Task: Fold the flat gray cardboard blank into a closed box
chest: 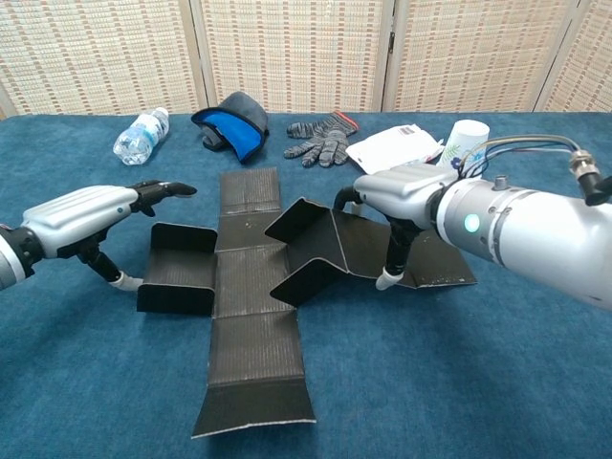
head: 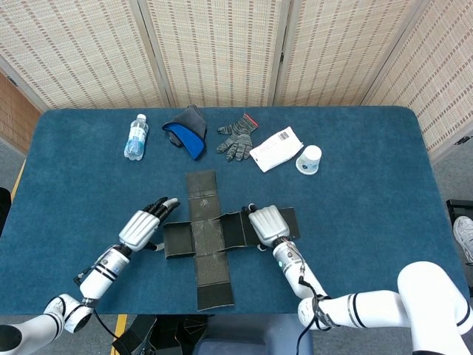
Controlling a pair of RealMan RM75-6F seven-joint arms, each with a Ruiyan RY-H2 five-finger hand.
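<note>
Cardboard blank point(head: 209, 238): one, gray, cross-shaped, lying on the blue table point(head: 369, 192) just in front of the robot; its long strip is flat, and both side wings are partly raised off the cloth.
Right hand point(chest: 397, 191): palm down over the blank's right wing, thumb tip touching that panel, the other fingers curled over the raised fold; whether it truly grips the card cannot be told.
Left hand point(chest: 91, 212): just beside the blank's left wing, fingers stretched out and apart, holding nothing, thumb tip near the wing's outer edge.
Water bottle point(head: 136, 137): one, lying beyond the blank, far left.
Cap point(head: 187, 130): one, gray and blue, beyond the blank.
Glove point(head: 236, 137): knitted gray; count unclear, beyond the blank.
White packet point(head: 275, 149): one, beyond the blank's right wing.
Paper cup point(head: 308, 159): one, just beside the packet.
</note>
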